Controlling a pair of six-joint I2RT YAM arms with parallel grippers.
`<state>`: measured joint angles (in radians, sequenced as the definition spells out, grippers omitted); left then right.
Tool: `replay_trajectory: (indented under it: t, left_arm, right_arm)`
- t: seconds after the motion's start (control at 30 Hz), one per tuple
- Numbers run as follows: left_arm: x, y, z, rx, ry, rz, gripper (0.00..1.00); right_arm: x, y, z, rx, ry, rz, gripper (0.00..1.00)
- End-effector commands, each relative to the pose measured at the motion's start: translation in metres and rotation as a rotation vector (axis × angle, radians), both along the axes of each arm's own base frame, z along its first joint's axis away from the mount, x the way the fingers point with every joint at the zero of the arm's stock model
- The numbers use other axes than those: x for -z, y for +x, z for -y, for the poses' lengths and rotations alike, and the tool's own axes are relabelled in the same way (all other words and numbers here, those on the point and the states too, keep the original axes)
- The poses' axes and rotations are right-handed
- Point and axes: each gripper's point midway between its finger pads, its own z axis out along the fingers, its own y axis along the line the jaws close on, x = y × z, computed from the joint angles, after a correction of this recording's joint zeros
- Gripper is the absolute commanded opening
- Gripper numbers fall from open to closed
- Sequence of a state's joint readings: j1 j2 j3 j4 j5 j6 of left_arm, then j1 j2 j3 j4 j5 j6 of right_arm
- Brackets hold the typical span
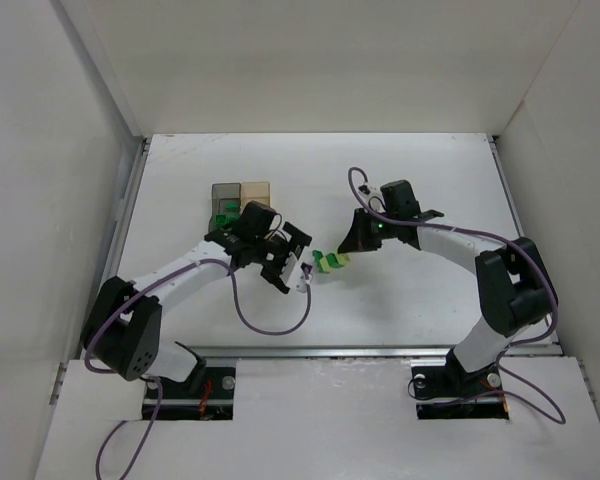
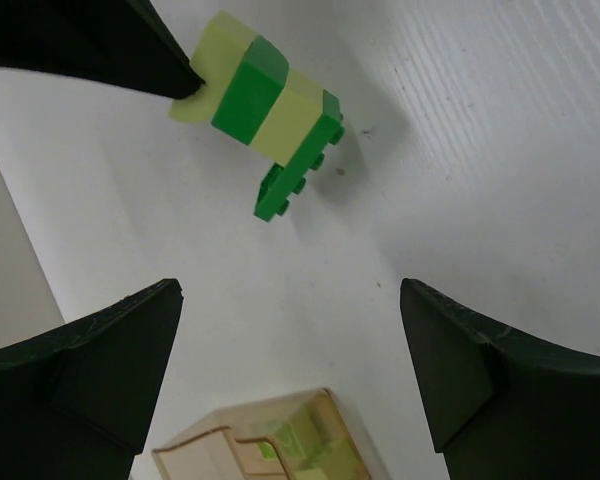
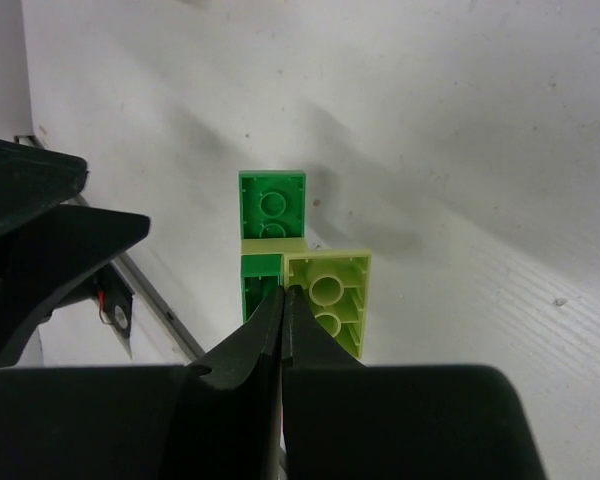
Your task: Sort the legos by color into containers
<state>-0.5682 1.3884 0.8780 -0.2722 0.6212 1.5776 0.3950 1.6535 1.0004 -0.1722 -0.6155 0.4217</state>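
A small stack of legos, dark green and pale yellow-green bricks joined together, is held up above the table's middle. My right gripper is shut, its tips pinching the open end of the stack at the pale brick's wall. In the left wrist view the stack has a black fingertip on its end. My left gripper is open and empty just left of the stack, its fingers wide apart. The grey container and the amber container stand behind it, both holding bricks.
The amber container with pale bricks inside shows at the bottom of the left wrist view. White walls enclose the table on the left, back and right. A metal rail runs along the near edge.
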Motion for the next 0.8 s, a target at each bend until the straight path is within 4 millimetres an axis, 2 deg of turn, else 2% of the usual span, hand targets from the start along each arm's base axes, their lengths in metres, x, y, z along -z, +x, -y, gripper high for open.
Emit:
replay_trajectory:
  t: [0.0,0.03,0.17,0.2,0.3,0.37,0.4,0.47,0.5,0.63,0.77]
  left_arm:
    - [-0.023,0.006,0.031,0.128,-0.067,0.146,0.88]
    - [-0.024,0.009,0.030,0.151,-0.053,0.187,0.88]
    - [-0.010,-0.004,0.034,0.223,-0.013,0.199,0.85]
    - [-0.012,-0.002,0.035,0.230,-0.017,0.215,0.84]
    - [-0.006,-0.005,0.040,0.241,-0.005,0.221,0.77]
    - [-0.002,-0.006,0.045,0.250,0.015,0.222,0.69]
    - [0.005,-0.009,0.043,0.252,0.032,0.195,0.63]
    - [0.007,-0.003,0.043,0.242,0.058,0.187,0.60]
    - [0.014,-0.006,0.040,0.235,0.071,0.155,0.60]
    - [0.018,-0.004,0.038,0.229,0.094,0.144,0.59]
    - [0.015,-0.006,0.044,0.221,0.071,0.136,0.50]
  right_arm:
    - [-0.013,-0.008,-0.010,-0.077,0.054,0.028,0.00]
    - [-0.013,-0.010,-0.011,-0.089,0.058,0.033,0.00]
    - [-0.028,-0.012,-0.014,-0.114,0.094,0.055,0.00]
    - [-0.028,-0.012,-0.014,-0.114,0.094,0.055,0.00]
    - [-0.033,-0.013,-0.017,-0.129,0.111,0.058,0.00]
    - [-0.035,-0.018,-0.021,-0.153,0.126,0.052,0.00]
    - [-0.042,-0.016,-0.022,-0.154,0.132,0.070,0.00]
    - [-0.046,-0.017,-0.022,-0.150,0.138,0.072,0.00]
    - [-0.050,-0.017,-0.022,-0.151,0.142,0.083,0.00]
    - [-0.058,-0.018,-0.022,-0.146,0.151,0.093,0.00]
    - [-0.058,-0.020,-0.024,-0.155,0.152,0.093,0.00]
